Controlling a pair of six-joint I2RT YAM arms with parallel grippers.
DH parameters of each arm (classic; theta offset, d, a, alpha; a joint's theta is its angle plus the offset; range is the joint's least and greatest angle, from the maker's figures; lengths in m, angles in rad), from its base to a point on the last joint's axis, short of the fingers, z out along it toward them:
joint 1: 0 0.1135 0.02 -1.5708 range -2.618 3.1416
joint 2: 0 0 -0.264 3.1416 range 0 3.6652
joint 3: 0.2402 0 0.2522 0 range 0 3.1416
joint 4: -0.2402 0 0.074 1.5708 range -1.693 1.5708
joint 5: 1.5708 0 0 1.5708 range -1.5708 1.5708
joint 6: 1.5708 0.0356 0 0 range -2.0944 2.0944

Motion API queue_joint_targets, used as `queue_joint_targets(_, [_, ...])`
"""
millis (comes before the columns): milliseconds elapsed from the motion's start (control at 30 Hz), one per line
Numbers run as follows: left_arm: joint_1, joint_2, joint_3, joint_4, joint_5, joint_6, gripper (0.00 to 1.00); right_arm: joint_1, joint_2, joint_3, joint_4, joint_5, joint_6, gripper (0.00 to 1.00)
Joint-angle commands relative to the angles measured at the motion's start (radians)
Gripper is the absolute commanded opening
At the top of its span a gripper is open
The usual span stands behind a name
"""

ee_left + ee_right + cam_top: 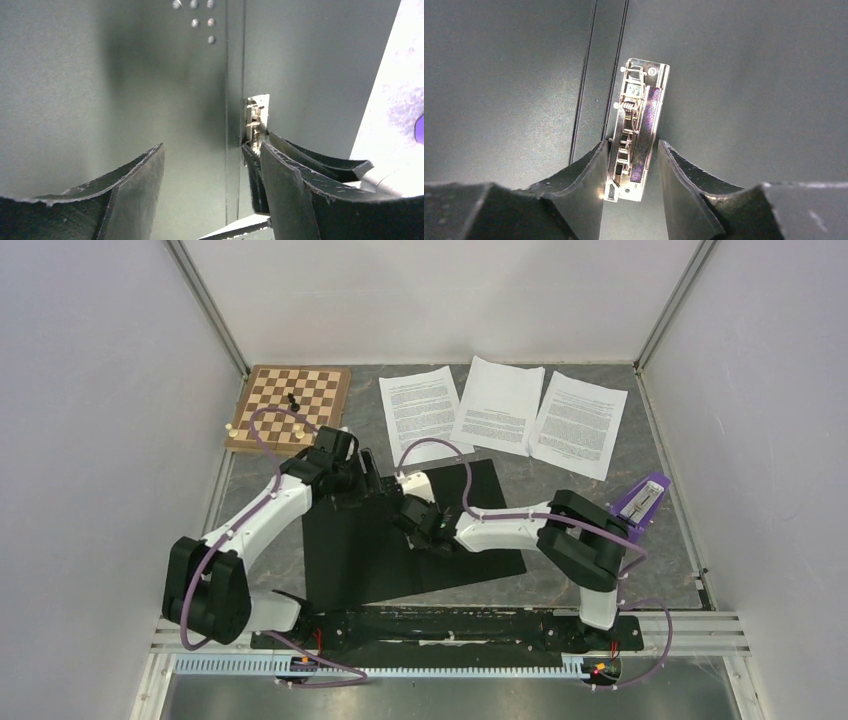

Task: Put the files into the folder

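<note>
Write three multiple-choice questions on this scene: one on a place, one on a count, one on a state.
1. Where does the chessboard lie? A) far left B) near right C) centre
2. How many printed sheets are there? A) two B) three C) five
3. The folder is A) open flat B) closed C) standing upright

Answers: 1A, it sits at the far left corner in the top view; 2B, three lie side by side at the far edge; 3A, its black inner faces and metal clip show.
</note>
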Motion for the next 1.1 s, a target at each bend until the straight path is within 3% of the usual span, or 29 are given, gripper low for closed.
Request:
queue_joint_targets(0, [-0.049,-0.052,-0.05,0.085,0.04,-0.048,0.76,-0.007,-0.108,-0.121,-0.038,0.067,0.128,0.41])
queue_joint_targets(167, [-0.13,-0.059,-0.105,0.114,0.012,-0.086,0.76,-0.007,-0.174,-0.205,-0.021,0.064,0.178,0.38])
queue_joint_targets(367, [-0.216,-0.034,-0.143,0.152,-0.021,-0.144,0.76,-0.021,-0.199,-0.238,-0.014,0.09,0.178,0.42])
queue_joint_targets(667, [-0.352,0.115,-0.094,0.193,-0.087,-0.228,0.75,-0.164,-0.304,-0.397,0.13,-0.033,0.068,0.46])
queue_joint_targets(833, [-0.375,0.135,-0.069,0.166,-0.142,-0.266,0.75,-0.176,-0.349,-0.383,0.165,-0.107,-0.006,0.51])
queue_joint_targets(1067, [-0.386,0.119,-0.081,0.066,-0.303,-0.339,0.75,-0.176,-0.477,-0.38,0.079,-0.118,-0.068,0.58])
